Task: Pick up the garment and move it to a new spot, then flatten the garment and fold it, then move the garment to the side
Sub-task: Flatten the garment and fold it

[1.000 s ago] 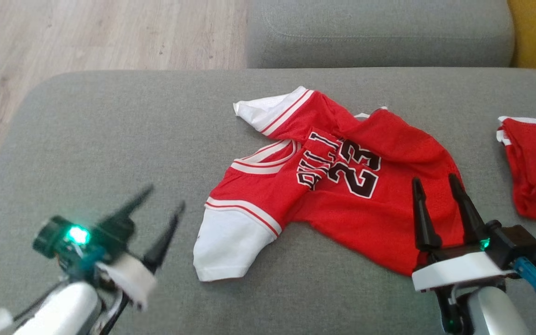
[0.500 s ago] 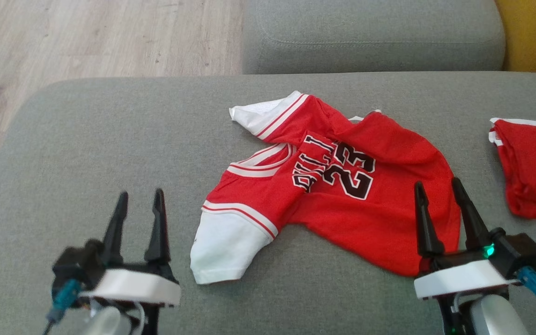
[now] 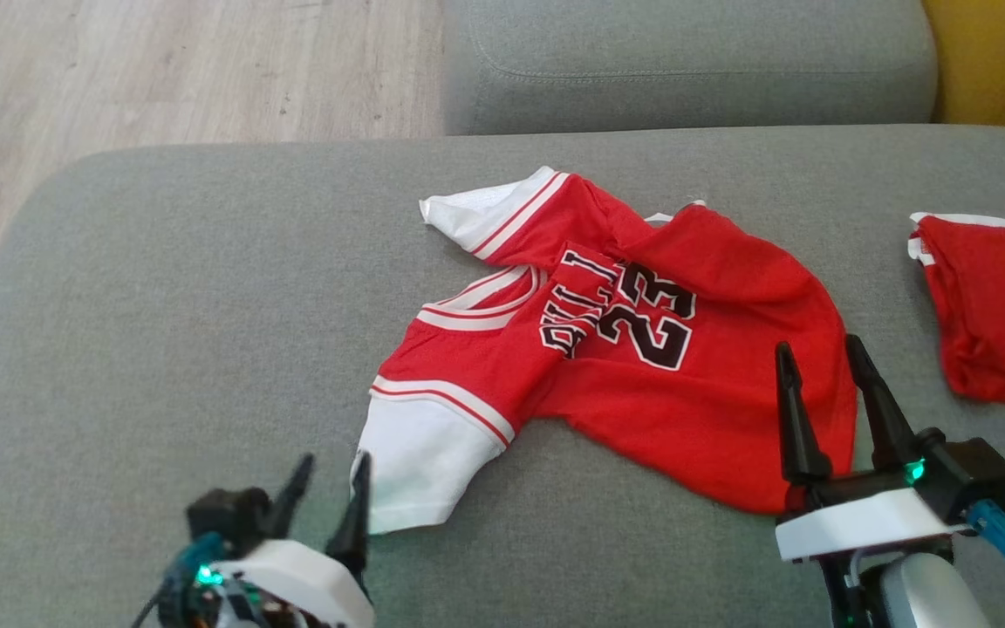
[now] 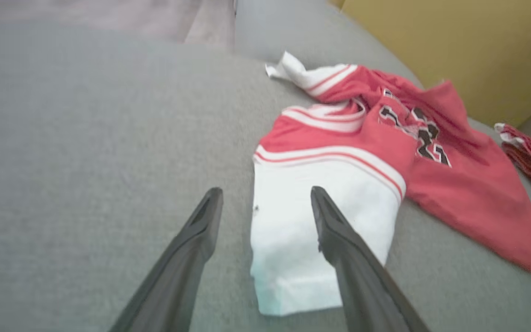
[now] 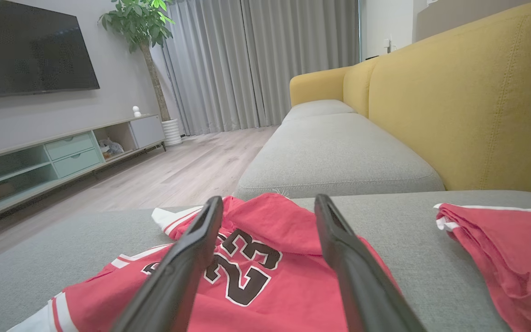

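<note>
Two grippers, both with jaws spread wide and holding nothing, flank the red number-23 jersey [image 3: 642, 366], which lies crumpled at the centre of the head view on the grey sofa cushion [image 3: 162, 288]. We judge it light, limp and prone to drape and bunch, not fragile. Our left gripper [image 3: 334, 460] sits at lower left beside the white sleeve [image 3: 420, 445], our right gripper [image 3: 818, 345] at lower right by the hem. We'd pinch the sleeve edge and the hem. Another red garment [image 3: 1000, 305] lies at the right edge.

- Head: looks down from above my left hand [image 3: 334, 457] and right hand [image 3: 818, 343].
- Left wrist: low, close behind the jersey [image 4: 385, 143].
- Right wrist: level beyond my fingers [image 5: 187, 258]; all share the jersey.
</note>
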Motion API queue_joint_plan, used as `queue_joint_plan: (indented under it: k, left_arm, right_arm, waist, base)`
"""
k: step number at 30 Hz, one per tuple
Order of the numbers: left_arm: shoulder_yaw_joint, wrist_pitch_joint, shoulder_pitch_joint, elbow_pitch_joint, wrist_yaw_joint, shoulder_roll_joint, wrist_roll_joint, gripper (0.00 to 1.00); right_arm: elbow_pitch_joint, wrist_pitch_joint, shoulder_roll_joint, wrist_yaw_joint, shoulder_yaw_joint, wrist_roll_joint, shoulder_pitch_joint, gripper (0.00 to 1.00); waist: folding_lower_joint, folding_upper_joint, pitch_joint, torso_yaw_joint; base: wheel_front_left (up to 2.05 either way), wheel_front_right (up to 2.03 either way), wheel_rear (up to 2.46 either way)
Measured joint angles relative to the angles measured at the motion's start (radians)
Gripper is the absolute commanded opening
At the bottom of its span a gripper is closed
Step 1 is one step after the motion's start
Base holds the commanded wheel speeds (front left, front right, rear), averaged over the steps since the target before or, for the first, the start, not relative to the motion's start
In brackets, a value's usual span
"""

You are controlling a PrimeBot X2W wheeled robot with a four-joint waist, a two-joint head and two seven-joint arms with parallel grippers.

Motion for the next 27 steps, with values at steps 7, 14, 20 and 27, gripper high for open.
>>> queue_joint_plan:
  k: [7, 14, 20, 27]
  left_arm:
    - [-0.043, 0.090, 0.000, 0.036, -0.008, -0.007, -0.012, 1.00]
    - [-0.048, 0.115, -0.019, 0.084, 0.010, -0.007, -0.011, 1.00]
    - [-0.053, 0.130, -0.059, 0.114, 0.010, -0.007, -0.010, 1.00]
    - [-0.066, 0.154, -0.083, 0.136, -0.011, -0.008, -0.009, 0.02]
  right_arm:
    - [0.005, 0.000, 0.000, 0.000, 0.000, 0.000, -0.002, 1.00]
    - [0.004, 0.000, 0.000, 0.000, 0.000, -0.001, -0.006, 1.00]
    - [0.004, 0.000, 0.000, 0.000, -0.004, -0.009, -0.014, 1.00]
    - [0.005, 0.000, 0.000, 0.000, -0.008, -0.009, -0.028, 1.00]
  waist:
    - [0.0000, 0.0000, 0.010, -0.015]
    - [0.0001, 0.0000, 0.038, -0.030]
    - [0.0001, 0.0000, 0.063, -0.041]
    - [0.0001, 0.0000, 0.076, -0.050]
  base:
    - [0.00, 0.00, 0.00]
    - [0.00, 0.00, 0.00]
    - [0.00, 0.00, 0.00]
    - [0.00, 0.00, 0.00]
